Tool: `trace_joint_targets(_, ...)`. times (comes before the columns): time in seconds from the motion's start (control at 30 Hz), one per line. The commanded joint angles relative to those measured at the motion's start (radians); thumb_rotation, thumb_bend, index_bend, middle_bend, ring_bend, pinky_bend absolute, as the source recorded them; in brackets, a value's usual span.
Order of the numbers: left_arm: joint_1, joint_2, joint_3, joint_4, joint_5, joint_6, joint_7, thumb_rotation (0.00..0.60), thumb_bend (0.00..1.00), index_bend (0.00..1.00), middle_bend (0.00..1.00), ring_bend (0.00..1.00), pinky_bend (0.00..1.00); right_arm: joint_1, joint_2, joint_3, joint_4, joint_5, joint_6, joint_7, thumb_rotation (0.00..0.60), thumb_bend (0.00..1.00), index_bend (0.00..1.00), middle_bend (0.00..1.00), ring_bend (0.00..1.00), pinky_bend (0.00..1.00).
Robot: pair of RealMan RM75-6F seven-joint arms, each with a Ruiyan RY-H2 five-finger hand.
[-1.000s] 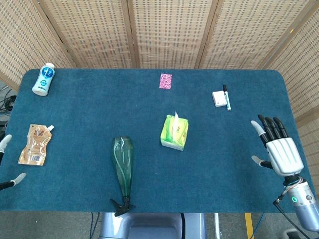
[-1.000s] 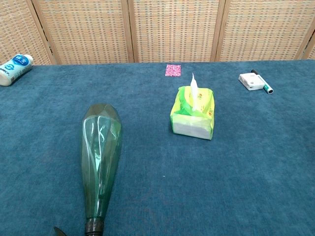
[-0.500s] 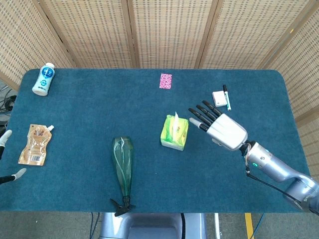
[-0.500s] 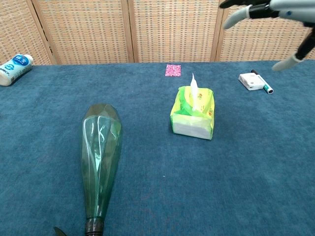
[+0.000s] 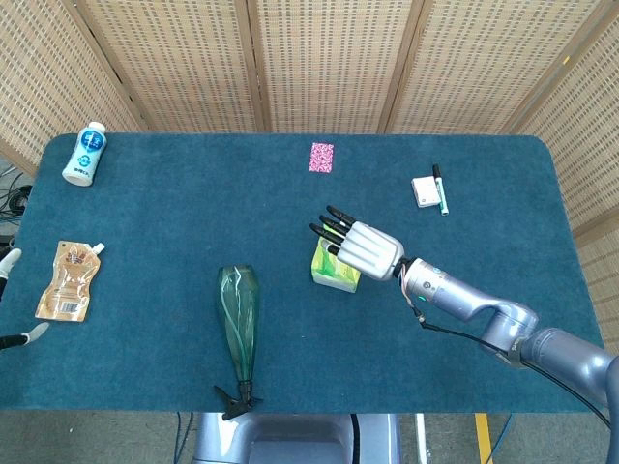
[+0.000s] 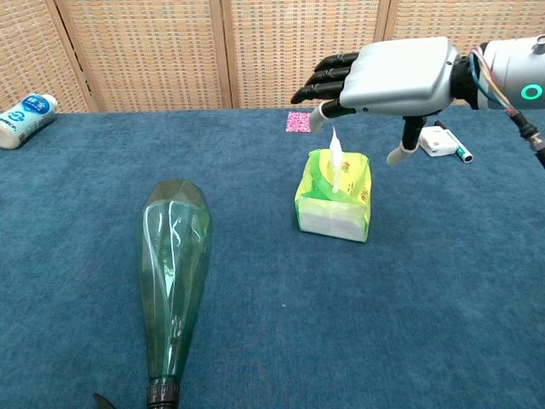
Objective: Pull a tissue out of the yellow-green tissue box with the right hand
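One blue worktop [image 5: 464, 174] carries everything. On it lies a green bottle [image 6: 173, 264] on its side, near the front edge. The right hand [image 6: 400, 77] hovers above the yellow-green tissue box [image 6: 334, 196], palm down, its fingers [image 6: 328, 72] straight and holding nothing. The box stands near the middle of the worktop, and a white tissue [image 6: 335, 153] sticks up from its top, just under the fingers, not touched. Only the fingertips of the left hand [image 5: 12, 300] show at the left edge, apart.
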Motion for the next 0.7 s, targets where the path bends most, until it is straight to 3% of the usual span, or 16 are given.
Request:
trace_joint_targets(0.03,0.0,0.002,-0.001,0.003,-0.001,-0.001,-0.008,0.6,0.0,0.0,0.0,0.0,0.0,0.023,-0.033,-0.008,0.029,0.033,-0.042,-0.031,0.6,0.05,0.23,0.07,0.0,0.01)
trace_joint_targets(0.2,-0.004,0.004,-0.002,0.006,-0.008,-0.01,-0.013,0.6,0.0,0.0,0.0,0.0,0.0,0.038,-0.069,-0.027,0.072,0.064,-0.074,-0.084,0.6,0.16,0.27,0.16,0.03,0.12)
trace_joint_targets(0.37,-0.005,0.005,-0.002,0.006,-0.01,-0.011,-0.018,0.6,0.0,0.0,0.0,0.0,0.0,0.044,-0.093,-0.043,0.104,0.078,-0.061,-0.094,0.6,0.3,0.4,0.33,0.2,0.3)
trace_joint_targets(0.53,-0.006,0.007,0.001,0.005,-0.005,-0.014,-0.02,0.6,0.0,0.0,0.0,0.0,0.0,0.051,-0.115,-0.062,0.137,0.08,-0.028,-0.071,0.6,0.46,0.58,0.51,0.42,0.51)
trace_joint_targets(0.7,-0.007,0.007,0.001,0.005,-0.007,-0.016,-0.02,0.6,0.0,0.0,0.0,0.0,0.0,0.047,-0.147,-0.079,0.189,0.059,0.051,-0.031,0.6,0.58,0.65,0.6,0.51,0.61)
